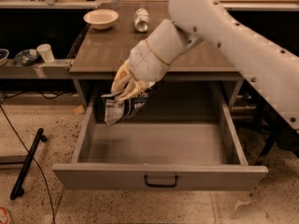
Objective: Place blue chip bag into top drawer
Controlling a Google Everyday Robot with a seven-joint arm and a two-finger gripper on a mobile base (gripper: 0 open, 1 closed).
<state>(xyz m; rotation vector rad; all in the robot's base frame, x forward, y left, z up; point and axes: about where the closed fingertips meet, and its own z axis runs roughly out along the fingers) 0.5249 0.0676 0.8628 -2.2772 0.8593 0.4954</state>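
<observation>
One relation governs the coming release: the bag [122, 110] hangs directly below my gripper [125, 90], and the drawer [159, 146] lies open beneath both. My fingers are closed on the bag's upper end, pinching the foil. The bag's long axis runs aslant, its lower end tilted toward the drawer's left wall. I hold it over the drawer's back left corner, just in front of the table's [107, 50] front edge and below the tabletop. The bag's lower end appears to hang clear of the drawer floor, though from this angle I cannot be sure of the gap. Letting go should drop it inside, close to the left wall.

Containers: the drawer is pulled fully out, and I see nothing on its floor. A bowl [101, 18] at the table's back left corner looks empty. A can [141, 19] lies beside it along the back edge.
</observation>
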